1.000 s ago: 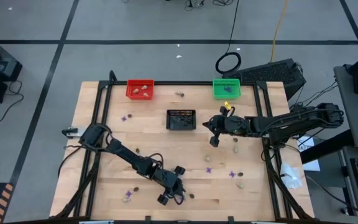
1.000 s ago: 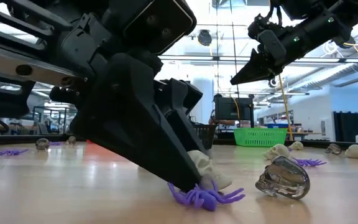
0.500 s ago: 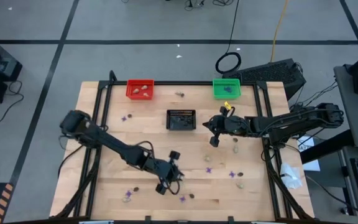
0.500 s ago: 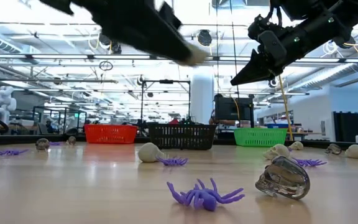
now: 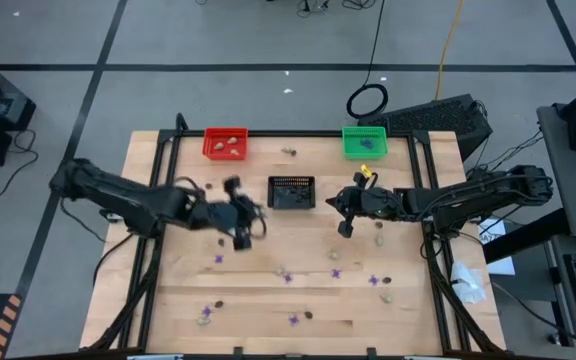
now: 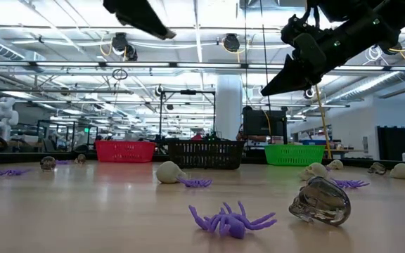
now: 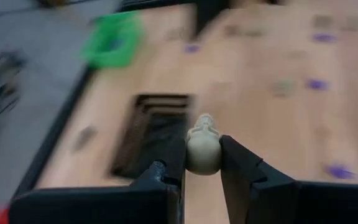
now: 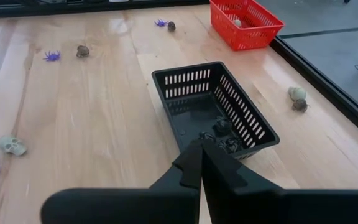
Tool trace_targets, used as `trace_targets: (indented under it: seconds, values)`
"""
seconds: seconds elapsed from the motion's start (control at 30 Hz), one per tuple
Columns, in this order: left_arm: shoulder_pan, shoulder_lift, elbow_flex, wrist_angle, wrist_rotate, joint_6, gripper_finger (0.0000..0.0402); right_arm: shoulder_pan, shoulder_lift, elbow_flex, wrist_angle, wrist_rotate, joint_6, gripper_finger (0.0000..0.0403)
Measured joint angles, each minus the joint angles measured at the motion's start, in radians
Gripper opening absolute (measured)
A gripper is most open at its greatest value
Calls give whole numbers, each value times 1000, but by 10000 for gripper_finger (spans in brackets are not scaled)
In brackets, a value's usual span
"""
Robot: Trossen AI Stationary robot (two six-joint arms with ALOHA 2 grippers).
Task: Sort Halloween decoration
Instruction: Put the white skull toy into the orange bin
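Observation:
My left gripper (image 5: 240,226) hangs over the table's middle, left of the black basket (image 5: 292,192), shut on a pale beige skull trinket (image 7: 202,148). In the low view it shows high up (image 6: 143,15). My right gripper (image 5: 345,228) waits shut in the air, right of the black basket, holding nothing (image 8: 201,155). Halloween decoration lies scattered on the wood: a purple spider (image 6: 230,220), a dark shiny skull (image 6: 320,200) and a beige skull (image 6: 169,171). Dark bits (image 8: 224,134) lie in the black basket. My left gripper pinches the beige skull's two sides (image 7: 191,157) between its two fingers, at their free ends. The fingers slant downward toward the table's right side. The skull is lifted clear of the table.
A red basket (image 5: 226,143) holding beige lumps and a green basket (image 5: 364,141) holding purple bits stand at the far edge. More spiders and skulls (image 5: 334,272) dot the near right of the table. A black frame rail (image 5: 158,170) runs along the table's sides.
My left gripper has risen from the table near its near edge, carrying the beige skull, and swung toward the far edge and a little left, toward the black basket. It has tipped from pointing steeply down to a shallower slant. The purple spider stayed on the wood.

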Motion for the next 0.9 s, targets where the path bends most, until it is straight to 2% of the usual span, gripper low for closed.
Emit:
trace_targets:
  seconds: [0.13,0.2,0.33,0.5,0.7,0.9]
  values:
    - [114,-71,0,-151,-78,-85,56,0,0,0,0,0,1,0]
    - [186,-84,0,-240,-90,-123,56,0,0,0,0,1,1,0]
    - [344,-80,-35,-312,-90,-143,56,0,0,0,2,1,1,0]
    - [543,-42,-125,-213,-30,-49,56,0,0,0,4,1,1,0]
    - [769,25,-182,-45,96,62,56,0,0,0,7,2,-1,0]
    - [917,106,-188,25,167,121,56,0,0,0,8,2,-7,0]
